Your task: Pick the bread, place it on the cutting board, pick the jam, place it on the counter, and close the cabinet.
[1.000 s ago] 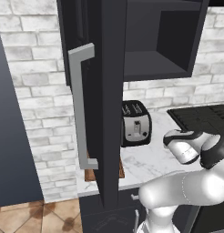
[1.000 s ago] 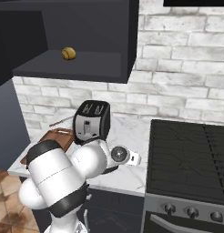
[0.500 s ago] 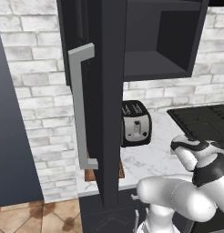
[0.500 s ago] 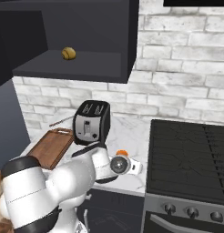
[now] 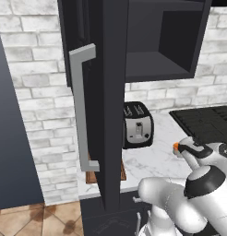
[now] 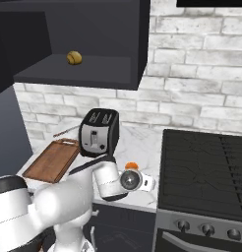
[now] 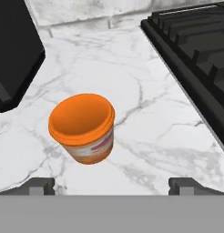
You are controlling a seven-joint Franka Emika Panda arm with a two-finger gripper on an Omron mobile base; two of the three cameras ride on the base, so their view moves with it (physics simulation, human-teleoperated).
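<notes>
Gripper (image 7: 111, 184) open, jaws wide apart, gripping nothing. Jam (image 7: 83, 128) upright on tabletop (image 7: 132, 91) just ahead of fingertips, untouched. Bread (image 6: 74, 58) high above gripper, on cabinet (image 6: 93, 29) shelf.

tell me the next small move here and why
Probably draw the tool back toward the robot's base, away from the jam. The jar stands upright on the counter, apart from both wide-open fingertips, so it looks released. The bun sits on the cabinet shelf, the board is bare, and the door is open, so the arm needs to get clear.
</notes>
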